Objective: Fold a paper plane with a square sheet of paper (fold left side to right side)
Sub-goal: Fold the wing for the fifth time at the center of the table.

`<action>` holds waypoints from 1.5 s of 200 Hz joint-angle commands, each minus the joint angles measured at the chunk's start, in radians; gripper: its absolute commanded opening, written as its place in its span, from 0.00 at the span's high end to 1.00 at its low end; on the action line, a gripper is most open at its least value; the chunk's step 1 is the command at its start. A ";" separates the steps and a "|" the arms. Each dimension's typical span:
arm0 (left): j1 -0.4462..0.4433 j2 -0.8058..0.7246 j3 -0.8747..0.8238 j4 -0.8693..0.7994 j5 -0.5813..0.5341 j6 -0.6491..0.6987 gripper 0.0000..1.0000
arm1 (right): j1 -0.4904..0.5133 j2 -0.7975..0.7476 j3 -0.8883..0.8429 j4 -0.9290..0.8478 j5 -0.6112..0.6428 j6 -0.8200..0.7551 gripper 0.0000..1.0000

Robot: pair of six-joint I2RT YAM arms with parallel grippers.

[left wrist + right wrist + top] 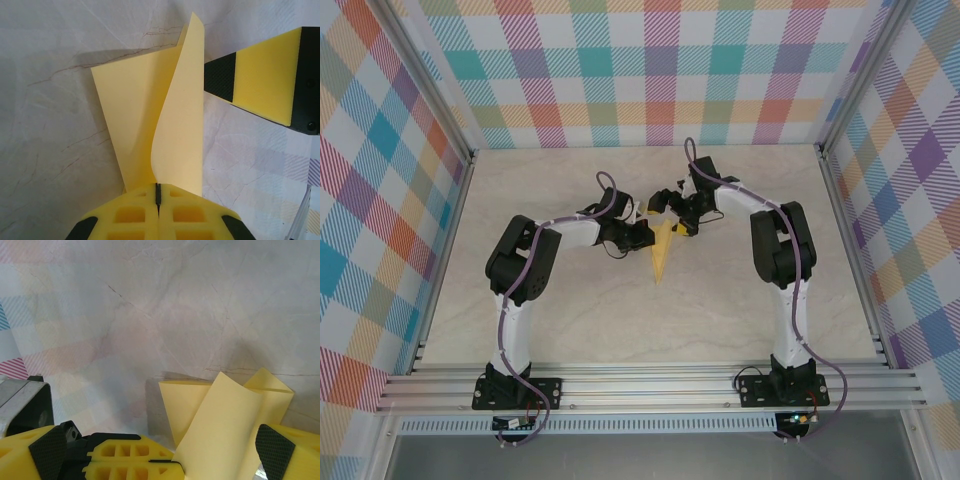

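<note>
1. The paper plane [663, 250] lay mid-counter [620, 320] as a narrow yellow wedge with one flap curled upright.
2. The left hand [158, 196] was closed tight, pinching that flap's lower edge.
3. The right hand [162, 460] was spread wide on either side of the flap, gripping nothing.

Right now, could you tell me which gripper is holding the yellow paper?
The left gripper: its jaws are shut on a flap of the yellow paper, while the right gripper stands open.
</note>
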 commanded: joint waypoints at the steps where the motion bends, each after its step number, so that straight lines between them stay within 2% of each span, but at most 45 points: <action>1: 0.002 -0.021 0.012 -0.012 0.009 0.015 0.97 | 0.010 0.031 0.032 -0.047 0.020 -0.016 0.00; 84: -0.009 -0.035 0.021 0.002 0.038 0.031 0.97 | 0.019 0.071 0.050 -0.095 0.037 -0.042 0.00; 191: -0.009 -0.002 0.054 -0.039 -0.023 0.043 0.96 | 0.022 0.069 0.049 -0.110 0.040 -0.056 0.00; 300: -0.015 0.010 -0.019 -0.028 -0.011 0.051 0.96 | 0.014 0.013 0.061 -0.076 0.006 -0.054 0.00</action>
